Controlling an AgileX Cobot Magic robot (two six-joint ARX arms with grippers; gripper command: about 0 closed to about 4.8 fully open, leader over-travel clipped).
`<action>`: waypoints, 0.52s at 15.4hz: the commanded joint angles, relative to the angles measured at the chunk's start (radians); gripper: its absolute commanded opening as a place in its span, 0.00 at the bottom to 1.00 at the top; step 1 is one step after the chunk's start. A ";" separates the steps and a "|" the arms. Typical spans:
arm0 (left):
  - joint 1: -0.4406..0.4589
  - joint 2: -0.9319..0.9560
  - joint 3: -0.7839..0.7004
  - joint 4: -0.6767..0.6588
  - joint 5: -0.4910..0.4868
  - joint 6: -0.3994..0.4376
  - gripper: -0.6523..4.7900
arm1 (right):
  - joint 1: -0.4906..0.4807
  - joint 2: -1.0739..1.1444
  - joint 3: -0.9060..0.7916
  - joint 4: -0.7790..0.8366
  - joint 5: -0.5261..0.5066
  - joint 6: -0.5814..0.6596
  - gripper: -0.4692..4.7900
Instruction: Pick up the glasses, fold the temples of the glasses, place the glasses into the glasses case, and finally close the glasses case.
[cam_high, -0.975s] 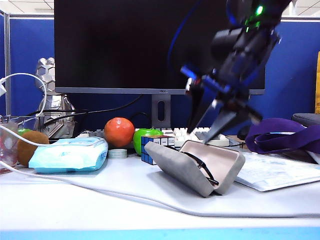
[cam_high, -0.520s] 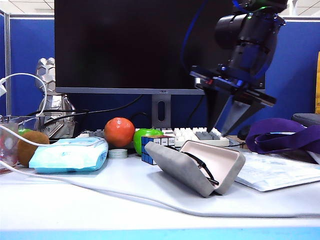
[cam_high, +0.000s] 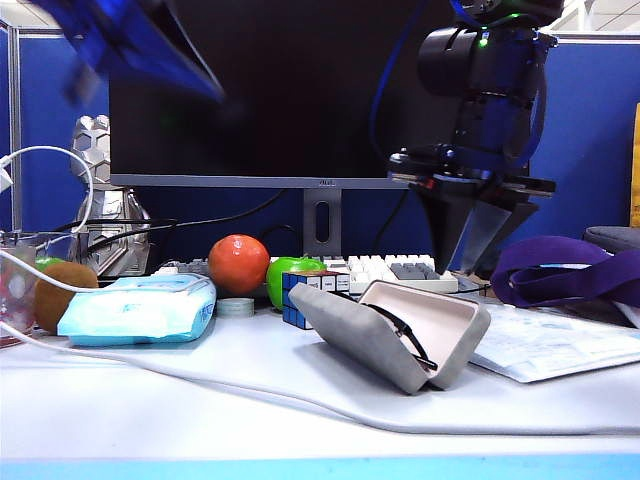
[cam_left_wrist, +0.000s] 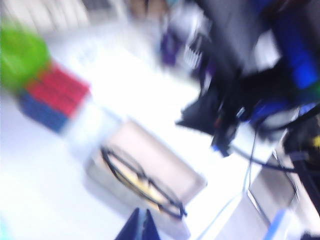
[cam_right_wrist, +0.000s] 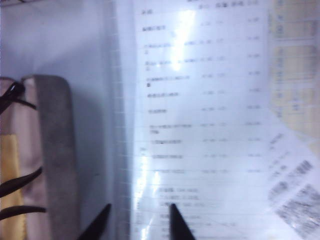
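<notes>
Glasses case (cam_high: 395, 335) open, glasses (cam_left_wrist: 142, 181) inside: press lid shut with empty right gripper (cam_high: 470, 262) at its 12 o'clock, fingers apart; left gripper (cam_left_wrist: 139, 231) fingers seemingly together.

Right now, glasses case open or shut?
Open. The glasses case shows its beige lining, lid raised, with the glasses lying inside; neither the right gripper nor the left gripper touches it.

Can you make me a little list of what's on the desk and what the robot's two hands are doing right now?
glasses: lying in the open case
glasses case: grey, lid open, on the white mat
left gripper: high up at the exterior view's top left, blurred, nothing seen in it
right gripper: above and behind the case, pointing down, jaws apart, empty
papers: flat, right of the case
cube puzzle: behind the case
tissue pack: far left of the case
</notes>
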 joint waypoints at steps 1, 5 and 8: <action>-0.094 0.073 0.005 0.008 -0.060 -0.002 0.11 | 0.003 0.002 0.001 0.022 -0.163 -0.006 0.37; -0.176 0.158 0.005 0.006 -0.172 -0.003 0.11 | 0.011 0.016 0.001 0.027 -0.298 -0.009 0.37; -0.178 0.180 0.005 0.000 -0.232 -0.018 0.11 | 0.016 0.033 0.001 0.010 -0.412 -0.010 0.37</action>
